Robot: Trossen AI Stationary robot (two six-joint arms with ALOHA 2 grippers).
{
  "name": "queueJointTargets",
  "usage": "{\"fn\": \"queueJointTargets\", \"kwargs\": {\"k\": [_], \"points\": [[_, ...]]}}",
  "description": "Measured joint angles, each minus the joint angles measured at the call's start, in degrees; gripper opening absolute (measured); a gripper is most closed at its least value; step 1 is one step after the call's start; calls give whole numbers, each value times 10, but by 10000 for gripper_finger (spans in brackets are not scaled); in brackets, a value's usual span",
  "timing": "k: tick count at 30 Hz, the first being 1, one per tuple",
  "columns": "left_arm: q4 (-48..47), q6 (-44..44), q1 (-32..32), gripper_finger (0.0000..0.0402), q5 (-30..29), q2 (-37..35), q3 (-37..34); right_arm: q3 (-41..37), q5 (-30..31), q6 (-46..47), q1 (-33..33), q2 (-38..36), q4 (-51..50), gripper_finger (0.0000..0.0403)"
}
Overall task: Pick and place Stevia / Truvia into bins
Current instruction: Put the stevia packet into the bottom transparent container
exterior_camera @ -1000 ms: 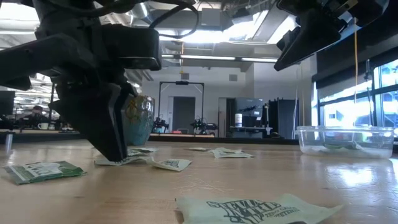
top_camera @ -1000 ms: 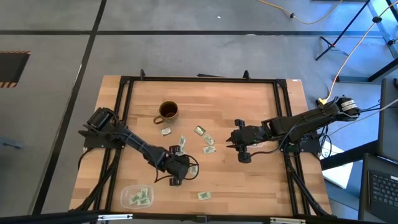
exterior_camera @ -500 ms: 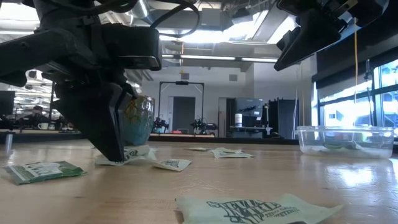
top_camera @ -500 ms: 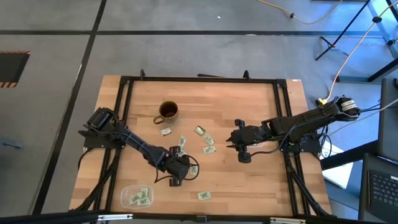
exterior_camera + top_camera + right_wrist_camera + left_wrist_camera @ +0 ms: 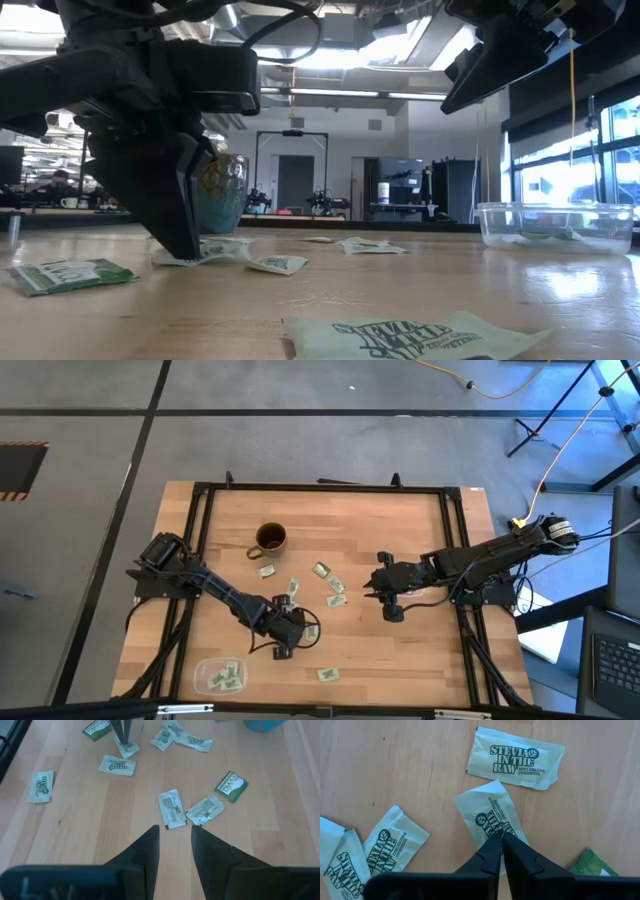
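Several green-and-white sachets lie flat on the wooden table between the arms, such as one (image 5: pixel 335 600) at mid-table and one (image 5: pixel 327 674) near the near edge. My left gripper (image 5: pixel 287 628) stands over one white Stevia sachet (image 5: pixel 490 815) and is shut on it; its fingers reach the table in the low view (image 5: pixel 188 250). My right gripper (image 5: pixel 370 588) hovers open and empty above the table's right half, over sachets (image 5: pixel 171 809). One clear bin (image 5: pixel 220 676) at the near left holds a few sachets. A second bin is partly in view under my right arm. My left gripper pinches the white sachet between its two fingertips near its middle. The fingers come from above, pointing down. The sachet's far part (image 5: pixel 482 800) lies on the table; whether the pinched part is off the wood, I cannot tell.
A brown mug (image 5: pixel 270 540) stands at the far left of the sachets. A green Truvia sachet (image 5: pixel 590 865) lies beside my left fingers, and a Stevia sachet (image 5: pixel 517 759) just beyond. A black frame (image 5: pixel 320 488) runs round the table.
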Motion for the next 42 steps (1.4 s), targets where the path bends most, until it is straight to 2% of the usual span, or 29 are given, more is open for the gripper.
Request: {"fn": "queueJointTargets", "kwargs": {"k": [6, 10, 19, 26, 30, 38, 42], "points": [[-1, -19, 0, 57, 10, 0, 0, 0, 0, 0, 0, 0, 0, 116], [-1, -23, 0, 63, 11, 0, 0, 0, 0, 0, 0, 0, 0, 116], [-1, -24, -1, 7, 11, 1, 0, 0, 0, 0, 0, 0, 0, 116], [-1, -5, -1, 2, 11, 0, 0, 0, 0, 0, 0, 0, 0, 116], [-9, 5, -3, 2, 20, -18, -3, 0, 0, 0, 0, 0, 0, 116], [-18, 3, -20, 2, 1, -91, -2, 0, 0, -2, 0, 0, -1, 116], [-28, -71, -45, 2, -3, -133, 0, 0, 0, -2, 0, 0, -1, 116]]}}
